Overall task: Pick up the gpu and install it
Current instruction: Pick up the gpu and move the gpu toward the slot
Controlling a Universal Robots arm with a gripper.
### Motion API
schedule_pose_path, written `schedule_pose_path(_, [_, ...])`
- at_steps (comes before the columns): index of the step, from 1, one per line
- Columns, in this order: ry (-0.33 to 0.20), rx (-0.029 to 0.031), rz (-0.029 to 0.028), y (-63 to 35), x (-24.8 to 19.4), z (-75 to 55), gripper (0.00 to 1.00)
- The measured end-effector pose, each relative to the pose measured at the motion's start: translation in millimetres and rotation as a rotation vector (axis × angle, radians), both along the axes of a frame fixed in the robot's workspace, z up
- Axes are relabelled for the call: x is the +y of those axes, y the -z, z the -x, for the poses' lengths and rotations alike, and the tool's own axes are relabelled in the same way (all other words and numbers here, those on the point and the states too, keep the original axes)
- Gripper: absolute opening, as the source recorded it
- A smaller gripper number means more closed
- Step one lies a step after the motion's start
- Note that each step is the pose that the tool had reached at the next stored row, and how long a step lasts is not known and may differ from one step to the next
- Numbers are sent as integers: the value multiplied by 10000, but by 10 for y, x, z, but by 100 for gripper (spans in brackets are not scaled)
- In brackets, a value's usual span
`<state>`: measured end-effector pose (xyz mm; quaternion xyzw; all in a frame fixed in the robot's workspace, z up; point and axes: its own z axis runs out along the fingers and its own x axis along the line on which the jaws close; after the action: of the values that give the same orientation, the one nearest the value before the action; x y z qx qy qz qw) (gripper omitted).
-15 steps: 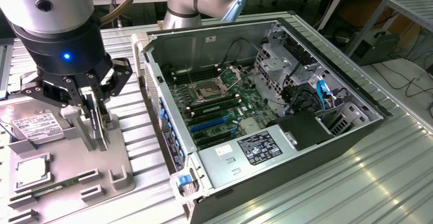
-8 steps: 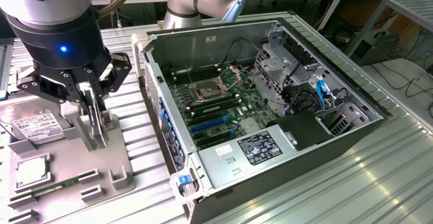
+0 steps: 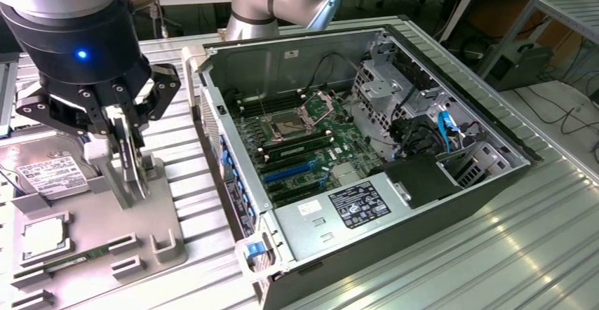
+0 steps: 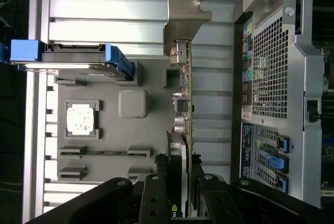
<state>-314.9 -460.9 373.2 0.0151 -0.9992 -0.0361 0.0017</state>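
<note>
On the ribbed metal table point(image 3: 468, 254), beside the open case point(image 3: 280, 64), the gripper point(image 3: 126, 142) clamps the gpu point(image 3: 134, 177) edgewise at the grey tray point(image 3: 94, 233); desks stand behind.

At the exterior view's left, the end effector point(image 3: 128, 131) is seen with its fingers closed on the top of the gpu point(image 3: 131, 173), which is held upright on edge over the grey tray point(image 3: 173, 208). A hard drive point(image 3: 47, 173) is lodged in the tray just beside it. An open computer case point(image 3: 280, 61) is set on the worktop point(image 3: 524, 254) at the exterior view's right.
</note>
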Motion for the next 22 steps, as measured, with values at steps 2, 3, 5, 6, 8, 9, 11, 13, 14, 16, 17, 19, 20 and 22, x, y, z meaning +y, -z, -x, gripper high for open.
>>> schedule_pose_path(2, [0,1,5,-19,0,0,27])
schedule_pose_path(3, [0,-1,12,-28,0,0,27])
schedule_pose_path(5, [0,0,32,-45,0,0,27])
schedule_pose_path(6, [0,1,42,-53,0,0,27])
schedule_pose_path(8, [0,-1,49,-68,0,0,27])
schedule_pose_path(9, [1,0,51,-78,0,0,27])
schedule_pose_path(11, [0,0,52,-98,0,0,27])
schedule_pose_path(13, [0,0,53,-121,0,0,27])
schedule_pose_path(14, [1,0,52,-132,0,0,27])
schedule_pose_path(16, [1,0,53,-157,0,0,27])
schedule_pose_path(17, [0,0,52,-170,0,0,27])
schedule_pose_path(19, [1,0,55,-206,0,0,27])
schedule_pose_path(20, [1,0,55,-224,0,0,27])
schedule_pose_path(22, [1,0,55,-257,0,0,27])
